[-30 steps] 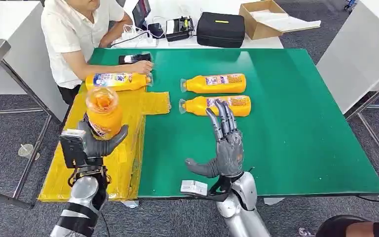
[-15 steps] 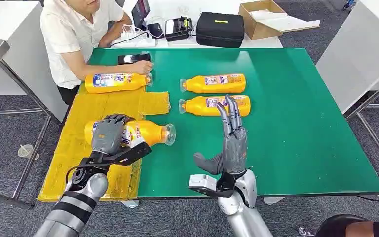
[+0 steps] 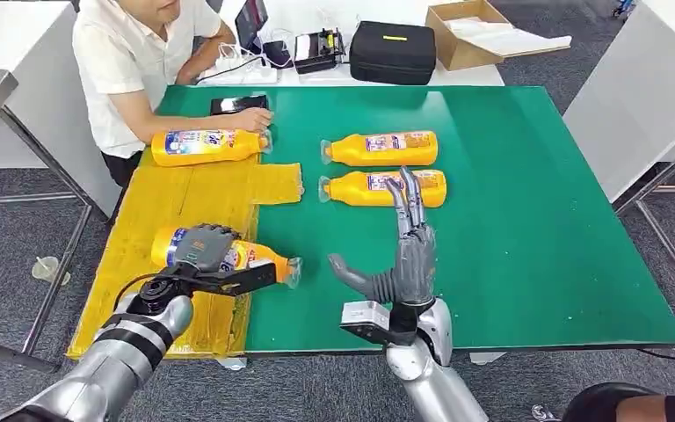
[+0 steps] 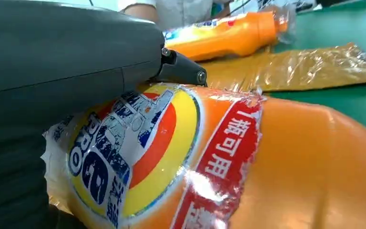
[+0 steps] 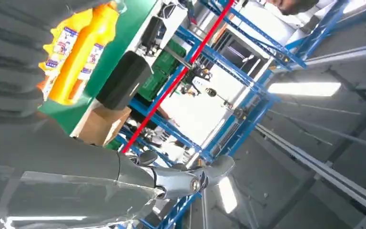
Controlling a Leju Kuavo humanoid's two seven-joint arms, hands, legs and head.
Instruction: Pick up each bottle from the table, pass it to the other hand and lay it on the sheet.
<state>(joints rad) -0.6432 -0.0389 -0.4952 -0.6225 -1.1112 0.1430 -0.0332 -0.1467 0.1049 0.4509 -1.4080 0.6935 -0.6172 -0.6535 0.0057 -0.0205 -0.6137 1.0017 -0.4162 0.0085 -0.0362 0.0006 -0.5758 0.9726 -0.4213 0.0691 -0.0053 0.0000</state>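
Bottle (image 3: 250, 256) lying on yellow sheet (image 3: 149, 211), under left robot hand (image 3: 200, 247)

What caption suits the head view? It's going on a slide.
Left hand lays an orange bottle on the yellow sheet; right hand open above the green table.

The bottle (image 4: 276, 162) is glossy orange plastic with a crinkled shiny film label. The yellow sheet (image 3: 149, 211) looks like wrinkled glossy film; the green bench (image 3: 536, 220) is matt and smooth.
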